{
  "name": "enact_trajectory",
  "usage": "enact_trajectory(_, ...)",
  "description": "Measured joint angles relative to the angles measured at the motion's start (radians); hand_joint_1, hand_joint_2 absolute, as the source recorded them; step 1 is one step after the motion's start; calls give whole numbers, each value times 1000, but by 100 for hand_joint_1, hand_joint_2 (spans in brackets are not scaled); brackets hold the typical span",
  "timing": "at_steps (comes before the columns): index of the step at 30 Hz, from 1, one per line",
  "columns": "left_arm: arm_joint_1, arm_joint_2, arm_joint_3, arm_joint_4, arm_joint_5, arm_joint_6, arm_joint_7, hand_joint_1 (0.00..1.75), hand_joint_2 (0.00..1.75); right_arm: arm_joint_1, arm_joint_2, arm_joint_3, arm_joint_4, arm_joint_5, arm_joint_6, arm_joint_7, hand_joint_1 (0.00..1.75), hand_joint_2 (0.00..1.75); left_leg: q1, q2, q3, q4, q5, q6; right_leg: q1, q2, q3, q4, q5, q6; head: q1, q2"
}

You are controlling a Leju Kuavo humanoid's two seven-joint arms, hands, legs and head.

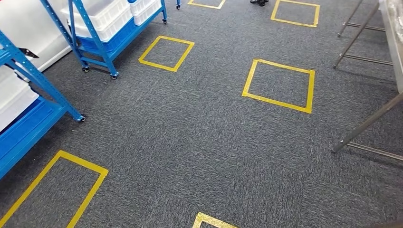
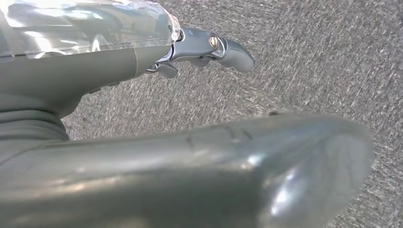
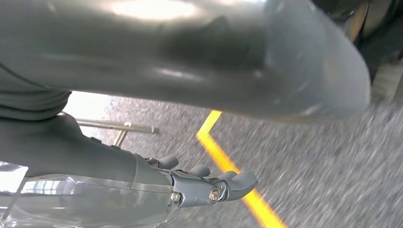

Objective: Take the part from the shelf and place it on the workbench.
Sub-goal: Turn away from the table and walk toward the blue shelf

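- The shelves stand to the robot's left in the head view: a blue rack on wheels carrying white bins, and a second blue rack nearer at the left edge.
- The part itself cannot be made out; if it lies in one of the white bins, it is hidden from here.
- The counter is well apart on the right, with its metal legs on the grey carpet.
- The left hand hangs over bare carpet, its fingers loosely spread and holding nothing.
- The right hand also hangs low, fingers released and empty, above a yellow tape line.
- Judgement: the shelves lie on the left side, so the left hand is the nearer one, but both are well apart from any bin; the robot must turn and approach first.
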Motion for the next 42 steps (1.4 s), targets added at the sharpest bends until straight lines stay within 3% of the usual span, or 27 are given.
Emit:
enact_trajectory(1, 0, -1, -1, 0, -4, 0, 0, 0, 0, -1, 5, -2, 0, -2, 6, 0, 0, 0, 0, 3, -12, 29, -5, -2, 2, -14, 0, 0, -1, -1, 0, 0)
enact_trajectory(2, 1, -2, -3, 0, -7, 1, 1, 0, 0, -2, 8, -3, 0, -3, 13, 0, 0, 0, 0, 6, -3, 17, 9, -3, 2, -28, 1, 1, -3, 0, 0, 0)
enact_trajectory(4, 2, -2, -7, 0, -9, 7, 0, 0, 0, -5, 12, -4, 0, -3, 25, 0, 0, 0, 0, 32, 63, -107, 71, 0, 3, -51, 6, 1, -7, 4, 0, 0)
enact_trajectory(6, -1, -2, -12, 0, -12, 14, -1, 0, 0, -6, 14, -5, 0, -3, 33, 5, 0, 0, -7, 65, 120, -217, 109, 10, 8, -71, 11, 3, -13, 13, 0, 0)
enact_trajectory(7, -1, -3, -14, 0, -14, 16, -1, 0, 0, -7, 14, -7, 0, -5, 35, 8, 0, 0, -12, 73, 129, -239, 112, 17, 10, -79, 13, 4, -15, 17, 0, 0)
enact_trajectory(9, 1, -2, -21, 1, -19, 18, -2, 0, 0, -13, 13, -11, 0, -8, 38, 12, 0, 0, -15, 56, 128, -244, 114, 30, 11, -93, 17, 2, -17, 27, 0, 0)
enact_trajectory(10, 3, -2, -24, 1, -21, 18, -2, 0, 0, -16, 13, -13, 0, -10, 38, 13, 0, 0, -14, 48, 129, -248, 116, 36, 8, -88, 19, 4, -20, 32, 0, 0)
enact_trajectory(12, 2, -2, -28, 2, -25, 17, 0, 0, 0, -17, 13, -17, 0, -12, 38, 16, 0, 0, -8, 29, 134, -257, 123, 50, 5, -45, 0, 52, -55, 41, 0, 0)
enact_trajectory(14, -3, -2, -31, 2, -28, 15, 3, 0, 0, -14, 13, -23, 1, -15, 38, 19, 0, 0, -8, 7, 132, -259, 127, 58, 2, 4, -60, 174, -118, 44, 0, 0)
enact_trajectory(15, -4, -2, -33, 2, -28, 13, 4, 0, 0, -12, 13, -25, 1, -15, 38, 20, 0, 0, -9, -5, 130, -259, 128, 59, 1, 13, -95, 239, -142, 43, 0, 0)
enact_trajectory(16, -3, -2, -35, 2, -28, 12, 6, 0, 0, -11, 13, -26, 1, -16, 37, 21, 0, 0, -10, -19, 130, -258, 128, 60, 1, 16, -118, 277, -144, 42, 0, 0)
enact_trajectory(17, -2, -2, -37, 2, -28, 11, 7, 0, 0, -10, 13, -27, 1, -15, 36, 21, 0, 0, -11, -33, 131, -258, 128, 60, 2, 18, -126, 281, -127, 39, 0, 0)
enact_trajectory(18, -2, -2, -39, 2, -26, 10, 9, 0, 0, -10, 13, -28, 1, -14, 35, 21, 0, 0, -11, -47, 133, -257, 128, 59, 3, 23, -116, 244, -91, 34, 0, 0)
enact_trajectory(19, -2, -2, -40, 2, -23, 10, 9, 0, 0, -9, 12, -28, 1, -12, 35, 21, 0, 0, -12, -62, 136, -257, 127, 59, 5, 36, -91, 176, -43, 26, 0, 0)
enact_trajectory(21, -3, -6, -41, 2, -16, 10, 10, 0, 0, -7, 8, -28, 1, -6, 33, 21, 0, 0, -10, -86, 135, -257, 126, 54, 8, 84, -43, 51, 17, 11, 0, 0)
enact_trajectory(23, -2, -10, -41, 2, -10, 11, 9, 0, 0, -8, 5, -28, 1, -1, 33, 21, 0, 0, -4, -106, 128, -257, 127, 43, 10, 106, -25, 6, 24, 4, 0, 0)
enact_trajectory(25, 3, -10, -41, 2, -4, 14, 8, 0, 0, -13, 6, -28, 1, 4, 34, 21, 0, 0, 0, -118, 125, -259, 129, 32, 9, 84, -16, -13, 28, 5, 0, 0)
enact_trajectory(27, 5, -10, -41, 2, -1, 15, 5, 0, 0, -13, 8, -28, 1, 8, 35, 23, 0, 0, -4, -75, 109, -225, 105, 23, 3, 55, 0, -38, 35, 2, 0, 0)
enact_trajectory(29, 2, -10, -41, 2, -1, 15, 4, 0, 0, -10, 9, -28, 1, 10, 35, 27, 0, 0, -3, -18, 55, -117, 50, 13, 2, 25, 9, -51, 36, 0, 0, 0)
enact_trajectory(31, 1, -10, -41, 2, -1, 13, 4, 0, 0, -10, 9, -28, 2, 10, 36, 30, 0, 0, 5, -2, -1, -11, 16, 1, 0, -6, 13, -50, 31, 2, 0, 0)
enact_trajectory(32, 3, -9, -41, 2, -1, 11, 5, 0, 0, -10, 9, -28, 3, 10, 35, 30, 0, 0, 10, 2, -7, -3, 27, -5, -2, -20, 16, -48, 26, 6, 0, 0)
enact_trajectory(33, 5, -9, -41, 2, -1, 9, 5, 0, 0, -10, 9, -28, 3, 9, 34, 29, 0, 0, 15, 8, 6, -34, 55, -12, -6, -33, 20, -46, 21, 11, 0, 0)
enact_trajectory(35, 7, -9, -41, 2, 0, 6, 5, 0, 0, -10, 9, -28, 3, 9, 31, 26, 0, 0, 22, 45, 68, -162, 123, -25, -11, -56, 28, -35, 6, 25, -1, 0)
enact_trajectory(36, 6, -9, -41, 2, 2, 5, 5, 0, 0, -10, 9, -28, 3, 10, 29, 24, 0, 0, 22, 60, 93, -214, 142, -23, -10, -65, 31, -28, -1, 34, 0, 0)
enact_trajectory(38, 5, -9, -41, 3, 8, 3, 5, 0, 0, -12, 9, -27, 3, 13, 24, 20, 0, 0, 17, 71, 107, -246, 143, -8, -5, -78, 34, -21, -10, 47, 0, 0)
enact_trajectory(40, 7, -9, -41, 4, 13, 3, 4, 0, 0, -17, 10, -27, 3, 17, 22, 18, 0, 0, 15, 50, 104, -245, 143, 14, -8, -89, 39, -21, -16, 57, 0, 0)
enact_trajectory(42, 8, -9, -41, 4, 16, 4, 3, 0, 0, -19, 11, -26, 3, 21, 22, 15, 0, 0, 14, 31, 103, -248, 145, 30, -15, -60, 28, 13, -46, 64, 1, 0)
